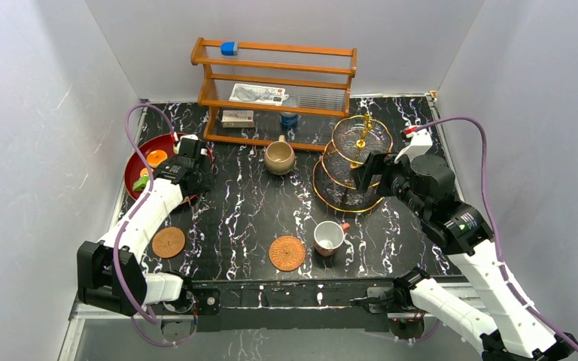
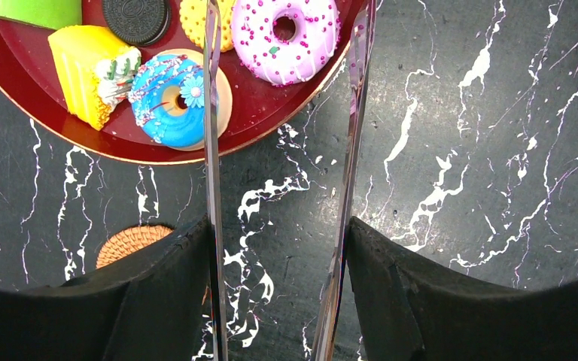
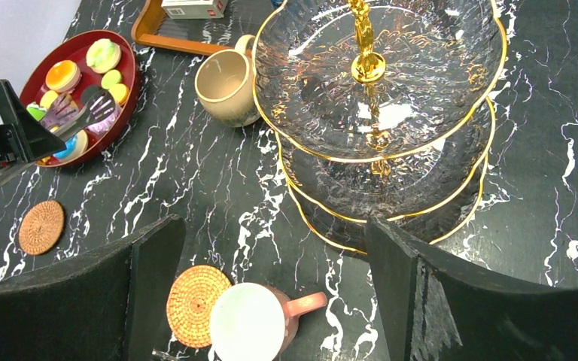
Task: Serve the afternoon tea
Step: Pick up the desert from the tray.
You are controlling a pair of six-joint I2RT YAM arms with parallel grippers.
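— Spotted the left gripper [image 2: 278, 226]?
— Found it at the end of an arm stretched up the left side of the overhead view, bent at the elbow, pointed down over the near rim of the red plate [image 2: 271, 105]. Saw its fingers [image 2: 173, 256] clamped against the two arms of metal tongs [image 2: 211, 113], blades apart. Caught one blade crossing above the blue donut [image 2: 150, 120], with the pink donut [image 2: 260, 56] and a yellow cake wedge [image 2: 83, 64] on the same plate.
— And the right gripper [image 3: 271, 226]?
— Saw it spread wide and holding nothing, on an arm folded up the right side, wrist turned leftward, just beside the tiered glass stand [image 3: 436, 68] right of centre.
— Placed the cups?
— Found the tan mug [image 1: 278, 158] at upper centre, in front of the wooden rack [image 1: 275, 75]. Found the white red-handled cup [image 1: 328, 237] at lower centre, just right of one woven coaster [image 1: 287, 253]. Spotted the other coaster [image 1: 168, 242] at lower left, beside the left arm.
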